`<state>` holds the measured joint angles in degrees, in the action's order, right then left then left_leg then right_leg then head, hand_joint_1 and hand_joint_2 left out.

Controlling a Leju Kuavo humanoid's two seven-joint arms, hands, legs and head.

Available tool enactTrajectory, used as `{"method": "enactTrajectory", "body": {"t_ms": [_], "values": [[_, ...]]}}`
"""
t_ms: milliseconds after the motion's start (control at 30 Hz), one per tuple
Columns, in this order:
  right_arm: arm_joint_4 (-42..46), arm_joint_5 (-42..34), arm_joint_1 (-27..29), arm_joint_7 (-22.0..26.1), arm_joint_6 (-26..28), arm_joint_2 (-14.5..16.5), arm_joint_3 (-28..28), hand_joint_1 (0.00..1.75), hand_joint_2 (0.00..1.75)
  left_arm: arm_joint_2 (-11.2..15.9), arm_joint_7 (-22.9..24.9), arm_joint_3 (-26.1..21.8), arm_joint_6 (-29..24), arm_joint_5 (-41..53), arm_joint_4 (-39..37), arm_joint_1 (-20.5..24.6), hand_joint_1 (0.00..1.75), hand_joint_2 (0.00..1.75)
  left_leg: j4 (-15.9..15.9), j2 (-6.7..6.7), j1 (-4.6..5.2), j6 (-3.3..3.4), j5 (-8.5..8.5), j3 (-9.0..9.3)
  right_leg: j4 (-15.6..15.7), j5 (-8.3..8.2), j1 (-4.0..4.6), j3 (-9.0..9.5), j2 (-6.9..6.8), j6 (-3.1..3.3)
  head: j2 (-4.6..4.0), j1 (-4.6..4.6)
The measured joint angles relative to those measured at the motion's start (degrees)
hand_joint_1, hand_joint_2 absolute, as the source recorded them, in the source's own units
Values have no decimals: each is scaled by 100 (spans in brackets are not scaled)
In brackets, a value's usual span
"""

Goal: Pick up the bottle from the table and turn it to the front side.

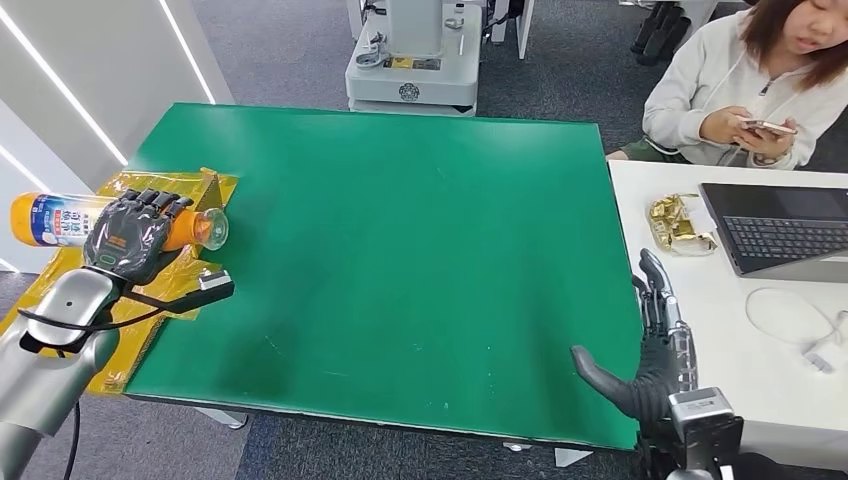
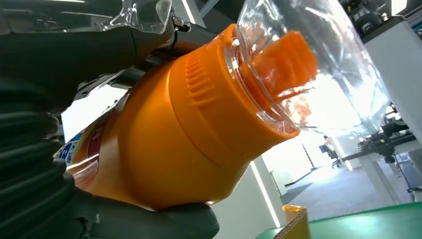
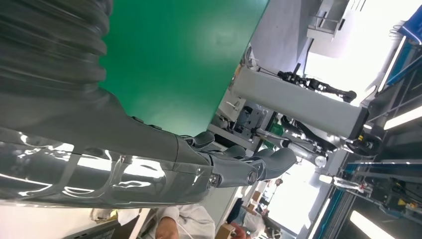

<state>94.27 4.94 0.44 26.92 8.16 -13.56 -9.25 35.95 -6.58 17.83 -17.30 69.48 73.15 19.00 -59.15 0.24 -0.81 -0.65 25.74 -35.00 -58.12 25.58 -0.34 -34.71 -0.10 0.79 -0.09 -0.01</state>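
biggest worry first: the bottle (image 1: 60,220) is up off the green table (image 1: 400,270), lying on its side in my left hand (image 1: 128,238) out past the table's left edge, above the yellow sheet (image 1: 150,290). if the turn to the front side is done fast, i judge the smooth round body could roll in the grasp and drop, to the sheet or the floor. in the left wrist view the clear cap (image 2: 318,59) sits over the orange spout and looks light; a knock could pop it.

left hand: fingers (image 1: 150,200) curled over the orange shoulder, clamped round the bottle, label end sticking out to the left.

right hand (image 1: 655,350): at the table's right edge, fingers apart and extended, thumb out, holding nothing; whether it touches the edge i cannot tell.

a person (image 1: 740,80) with a phone sits far right, well apart.
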Motion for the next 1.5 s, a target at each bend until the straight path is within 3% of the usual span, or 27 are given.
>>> {"method": "enactTrajectory", "body": {"t_ms": [233, 667, 700, 833, 1067, 1233, 1500], "values": [[265, 308, 100, -74, -287, 234, 242, 0, 175, -139, -267, -200, 215, -73, 117, -514, 175, 175, -1, 2, 1, 0, 0, 3, 2, 0, -1, -1, 1, 0, 0, -1], [281, 394, -66, -96, -461, 278, 176, 0, 175, -1078, -599, -121, 13, -347, -1137, -656, 175, 175, -1, -4, 2, 1, 1, 1, 2, -1, -2, 3, -3, -1, 0, -1], [281, 397, -78, -108, -460, 278, 159, 0, 175, -1129, -633, -123, -20, -362, -1261, -642, 170, 175, -1, -4, 2, 1, 1, 2, 2, -1, -2, 3, -3, 0, 0, -1], [310, 384, -95, -192, -444, 246, 97, 0, 175, -1328, -706, -162, -181, -406, -1800, -497, 3, 175, -1, -4, 1, 0, 1, 3, 2, -1, -2, 4, -4, 0, 0, -2], [395, 341, -84, -234, -414, 137, 53, 0, 175, -1534, -556, -222, -421, -285, -2619, -63, 0, 175, 4, -17, 2, 1, 0, 17, 1, 0, -2, 23, -24, 0, 0, -1], [456, 457, 30, -285, -371, 134, 0, 0, 175, -1680, -473, -391, -1023, -149, -3116, 98, 0, 175, 6, -14, 1, -4, -3, 33, -2, -2, -3, 32, -19, 4, 0, -2], [441, 388, 107, -298, -365, 134, -66, 0, 175, -2284, -1540, -966, -1622, -1453, -3023, -222, 0, 175, 5, -17, 5, -3, -3, 29, 0, -2, -3, 30, -20, 2, 0, -1]]}}
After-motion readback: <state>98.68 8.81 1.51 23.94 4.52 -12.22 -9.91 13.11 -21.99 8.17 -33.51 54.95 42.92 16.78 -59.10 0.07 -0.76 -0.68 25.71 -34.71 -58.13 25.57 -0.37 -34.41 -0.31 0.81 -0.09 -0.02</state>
